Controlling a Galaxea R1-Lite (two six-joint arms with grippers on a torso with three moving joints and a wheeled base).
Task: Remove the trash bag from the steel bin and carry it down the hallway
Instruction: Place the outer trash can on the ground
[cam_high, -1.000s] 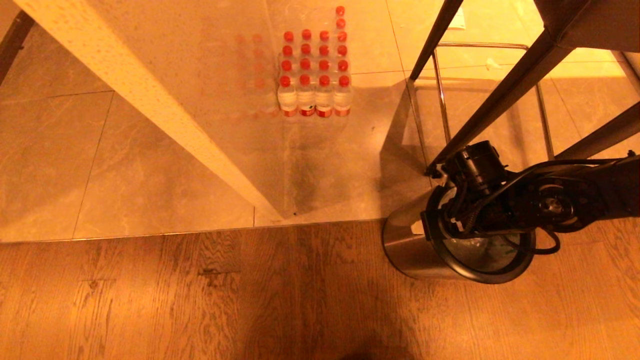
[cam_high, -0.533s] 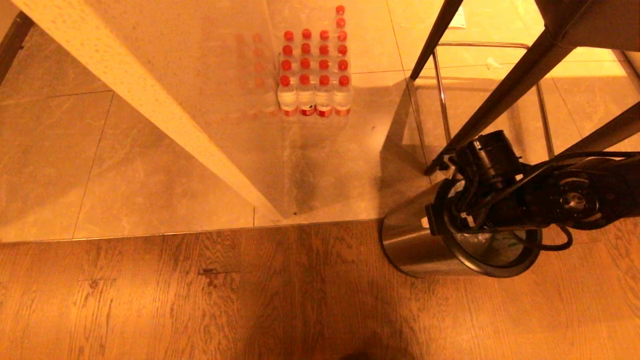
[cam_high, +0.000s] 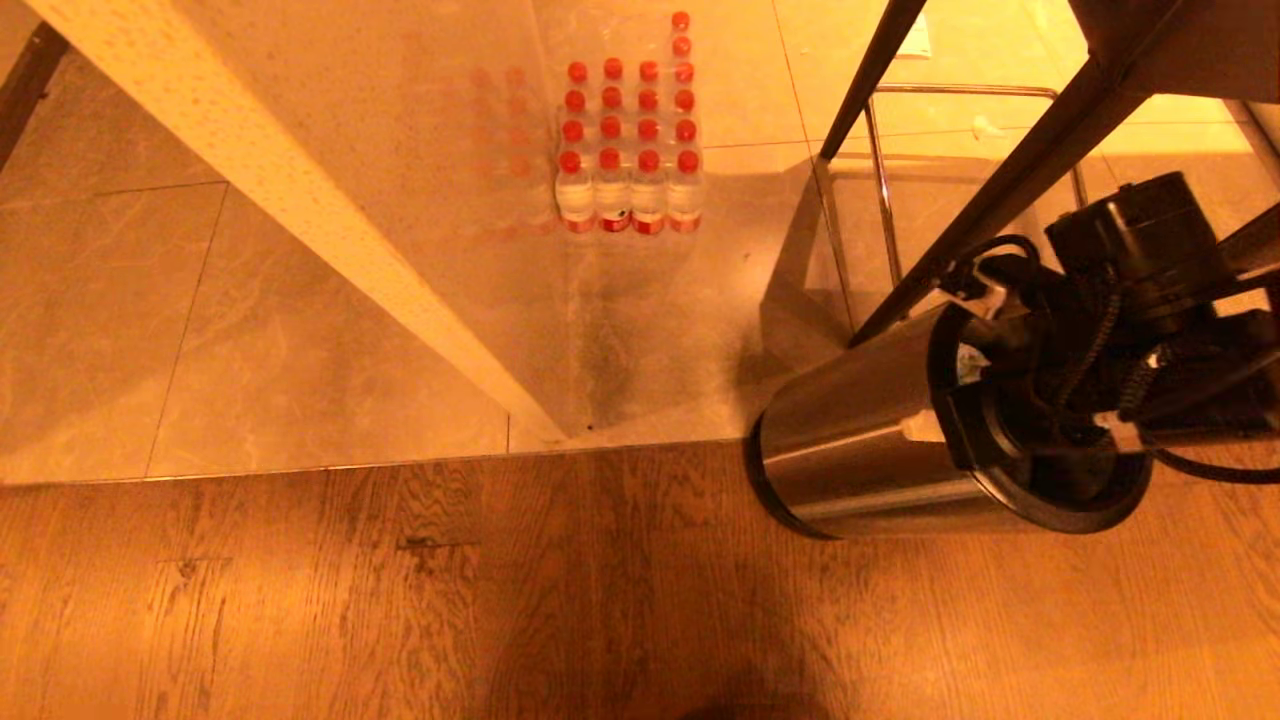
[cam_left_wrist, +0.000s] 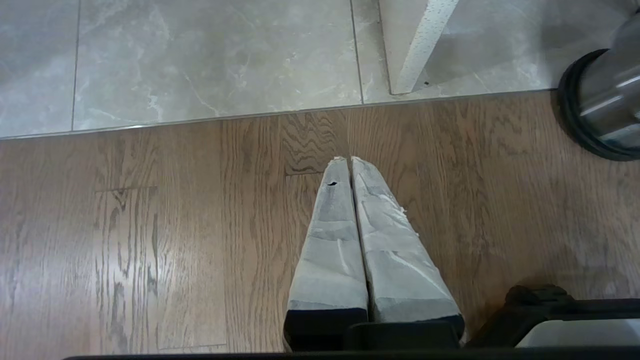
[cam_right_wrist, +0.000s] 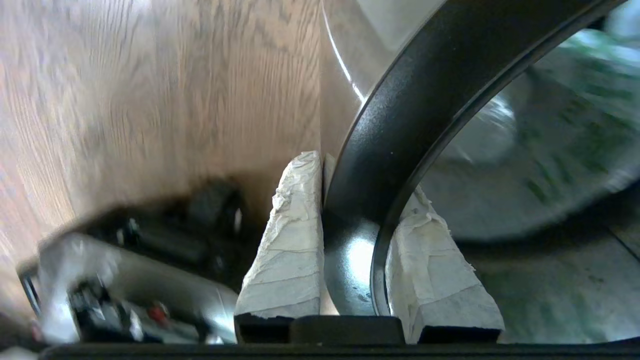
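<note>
The steel bin (cam_high: 880, 440) is tipping over at the lower right of the head view. It leans hard toward the right of the frame, base kicked out to the left, where a second ago it stood nearly upright. The right hand (cam_right_wrist: 350, 200) is clenched on the bin's black ring trim (cam_right_wrist: 425, 100), one pad outside the rim, one inside, and it has climbed toward the right edge, hauling the rim with it. That looks like trouble: the grip seems to be on the bin, not the trash bag (cam_right_wrist: 550, 150), which still sits inside, crinkly white with green print. The left hand (cam_left_wrist: 350, 165) hangs parked over the wooden floor (cam_high: 400, 600), pads pressed together, holding nothing. The water bottles (cam_high: 628, 130) at top centre haven't budged.
</note>
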